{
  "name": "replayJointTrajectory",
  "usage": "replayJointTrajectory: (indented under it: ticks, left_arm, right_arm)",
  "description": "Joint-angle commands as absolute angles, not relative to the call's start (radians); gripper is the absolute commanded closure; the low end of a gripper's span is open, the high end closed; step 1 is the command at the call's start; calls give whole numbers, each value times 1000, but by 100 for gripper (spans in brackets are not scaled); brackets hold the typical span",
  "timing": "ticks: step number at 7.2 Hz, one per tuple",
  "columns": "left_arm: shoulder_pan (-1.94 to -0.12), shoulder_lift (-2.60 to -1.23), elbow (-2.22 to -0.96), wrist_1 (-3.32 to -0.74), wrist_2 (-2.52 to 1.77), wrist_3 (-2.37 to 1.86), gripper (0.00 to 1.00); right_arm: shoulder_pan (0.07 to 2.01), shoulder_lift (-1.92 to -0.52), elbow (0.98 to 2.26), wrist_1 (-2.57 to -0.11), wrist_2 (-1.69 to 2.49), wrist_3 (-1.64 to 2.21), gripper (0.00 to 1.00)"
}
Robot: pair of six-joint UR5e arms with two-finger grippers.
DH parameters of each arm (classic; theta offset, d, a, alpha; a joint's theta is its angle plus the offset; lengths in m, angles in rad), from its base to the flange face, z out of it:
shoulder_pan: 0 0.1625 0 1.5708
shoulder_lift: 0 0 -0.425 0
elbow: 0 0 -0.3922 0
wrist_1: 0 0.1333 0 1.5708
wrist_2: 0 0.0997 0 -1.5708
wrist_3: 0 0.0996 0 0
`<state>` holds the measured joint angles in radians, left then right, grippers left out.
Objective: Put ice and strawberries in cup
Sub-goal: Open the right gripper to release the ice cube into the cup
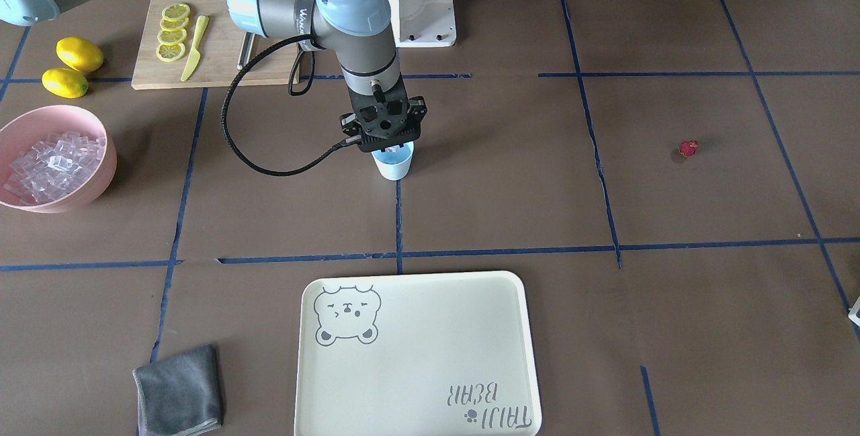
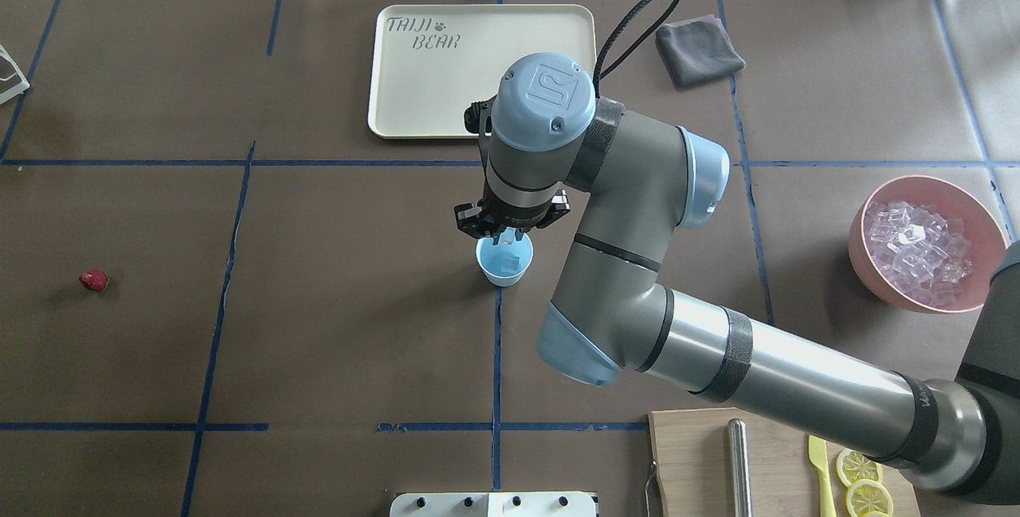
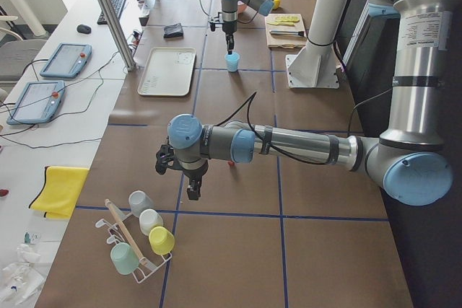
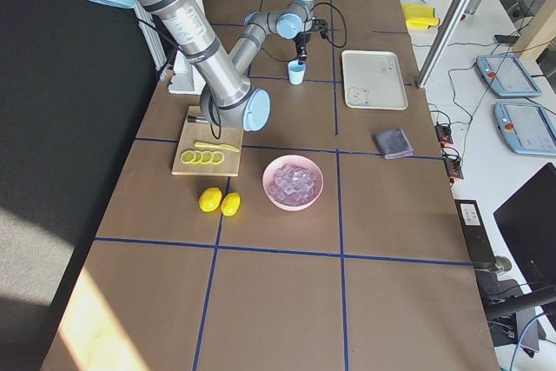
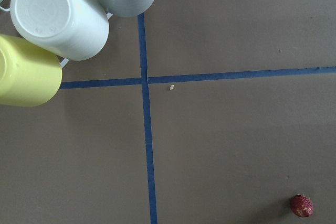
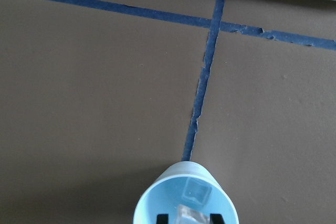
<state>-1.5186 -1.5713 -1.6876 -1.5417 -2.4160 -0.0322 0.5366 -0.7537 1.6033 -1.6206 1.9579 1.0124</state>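
The cup [image 2: 504, 262] stands upright mid-tabletop [image 2: 358, 302], and we see one ice cube [image 6: 198, 190] lying inside it. The right pincer [image 6: 188, 219] hangs just over the rim, its tips slightly parted, with a second cube [image 6: 189, 212] held between them. More ice [image 2: 916, 250] fills the pink bowl [image 2: 865, 266] on the right. The strawberry [image 2: 94, 280] lies well apart on the left, near the left pincer [image 3: 193, 191]; we cannot tell how far that one is open.
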Motion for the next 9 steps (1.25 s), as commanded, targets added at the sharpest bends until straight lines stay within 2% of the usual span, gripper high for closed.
replayJointTrajectory:
  ticks: [1,2,4,6,8,9]
  left_arm:
    - [-1519,-1572,-1687,-1542,-2416,-32,0]
    - [-1519,-1572,-1687,-1542,-2416,-32,0]
    - [-1519,-1575,-1686,-1540,-2416,-32,0]
    - [-1519,-1577,-1689,-1539,-2416,-32,0]
    - [-1517,-1577,-1690,-1539,-2416,-34,0]
    - [-1517,-1578,-1692,-1540,-2416,-34,0]
  right_arm:
    - [534,-755,1603,-1629,1963,1014,40]
    - [534,-753,1608,-1629,1965,1015,1]
    - [534,-755,1630,-1637,1979,1045,1]
    - [587,-776,1765,-1760,1994,1032,1]
    - [691,-990,2007,-1812,2034,923,0]
    - [740,-1065,2050,-1816,2037,807,0]
